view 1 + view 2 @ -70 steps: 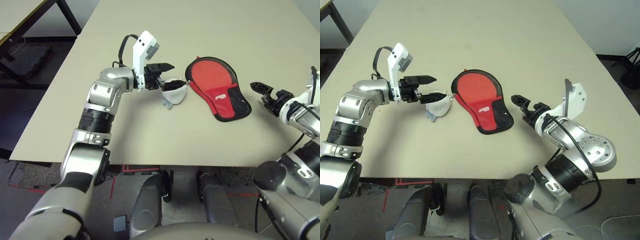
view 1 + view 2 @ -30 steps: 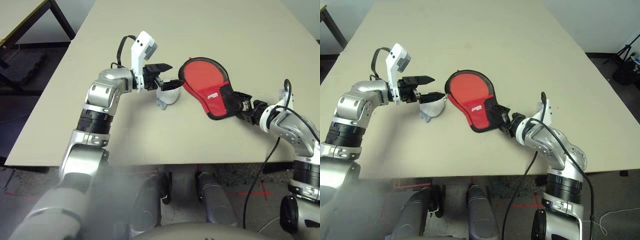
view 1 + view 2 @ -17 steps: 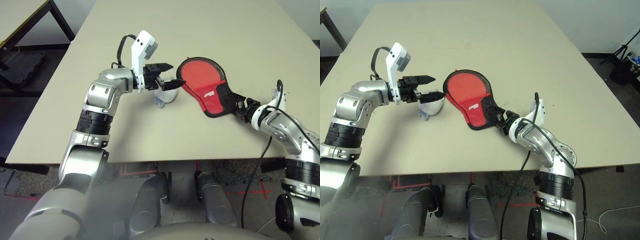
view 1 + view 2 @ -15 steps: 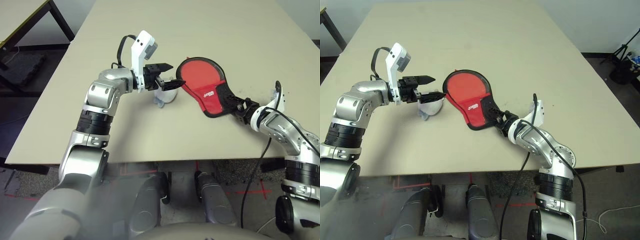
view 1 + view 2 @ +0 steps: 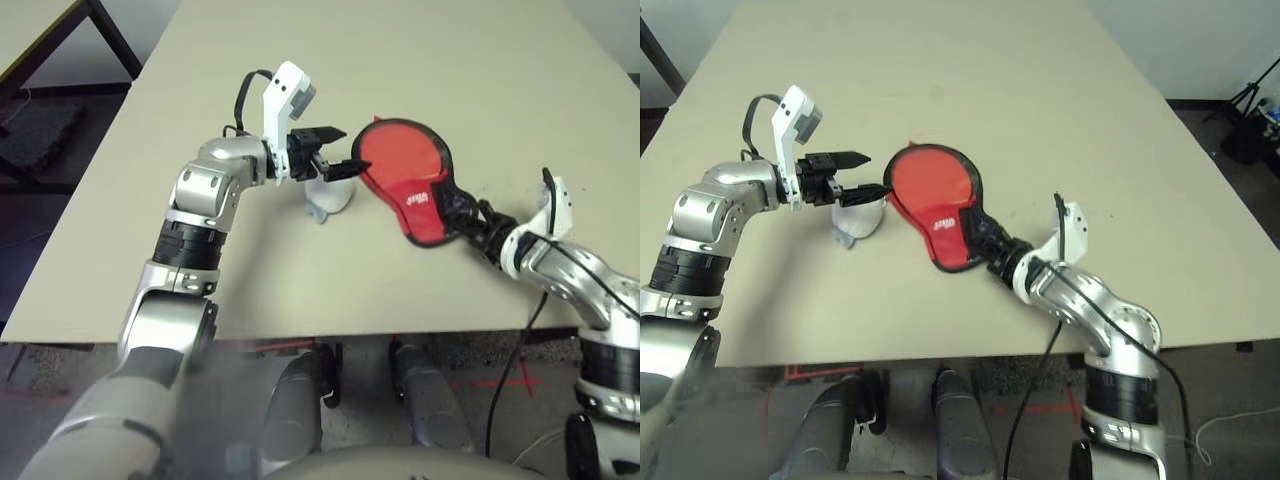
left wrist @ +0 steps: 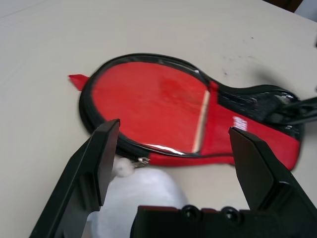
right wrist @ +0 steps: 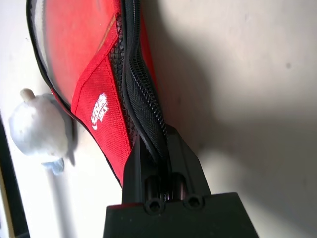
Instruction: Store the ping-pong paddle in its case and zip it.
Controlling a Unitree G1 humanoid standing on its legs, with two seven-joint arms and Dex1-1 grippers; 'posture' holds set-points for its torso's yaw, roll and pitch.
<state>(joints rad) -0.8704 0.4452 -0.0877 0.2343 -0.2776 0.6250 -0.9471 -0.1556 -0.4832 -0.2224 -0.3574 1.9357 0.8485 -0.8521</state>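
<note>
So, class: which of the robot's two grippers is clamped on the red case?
The right gripper: it pinches the case at its black end, while the left gripper stands open.

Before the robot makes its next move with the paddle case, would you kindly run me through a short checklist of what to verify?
1. Right gripper shut on the case's black zipper edge at the narrow end: ok.
2. Left gripper open, hovering above the fluffy white ball: ok.
3. Ping-pong paddle inside the case, red face showing through the clear window: ok.
4. Case zipped shut: not ok.
5. Zipper pull free to grasp: cannot tell, the ball lies against it.
6. Case fully on the table: ok.
</note>
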